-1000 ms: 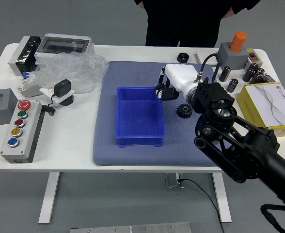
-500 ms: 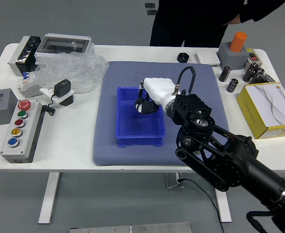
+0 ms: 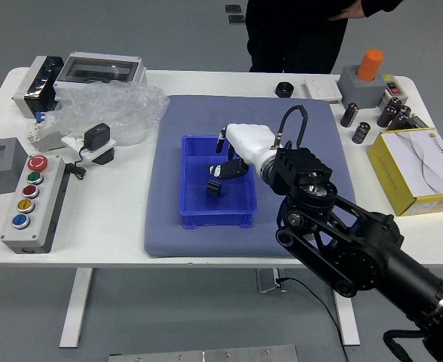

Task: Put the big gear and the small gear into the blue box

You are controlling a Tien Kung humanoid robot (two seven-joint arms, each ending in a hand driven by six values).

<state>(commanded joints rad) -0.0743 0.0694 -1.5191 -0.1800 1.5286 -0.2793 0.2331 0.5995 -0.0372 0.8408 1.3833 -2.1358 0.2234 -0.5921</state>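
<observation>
My right hand [image 3: 218, 160] reaches over the blue box [image 3: 220, 220] from the right, its fingers spread and holding nothing. Just below the fingertips, a dark toothed gear [image 3: 214, 188] lies inside the box near its middle; whether it is the big or the small one, I cannot tell. No second gear shows, and the white back of the hand and the black forearm cover the mat right of the box. The left arm is out of view.
A blue-grey mat [image 3: 184, 245] lies under the box. Left are a button panel [image 3: 35, 205] and plastic wrap [image 3: 112, 109]; right are a yellow carton [image 3: 421, 170] and dark cylinders [image 3: 361, 133]. A person [image 3: 297, 34] stands at the far side, hands off the table.
My right hand has moved left over the box and its fingers have opened, leaving a gear inside. A gear seen on the mat earlier is now hidden by the arm. The person has shifted right.
</observation>
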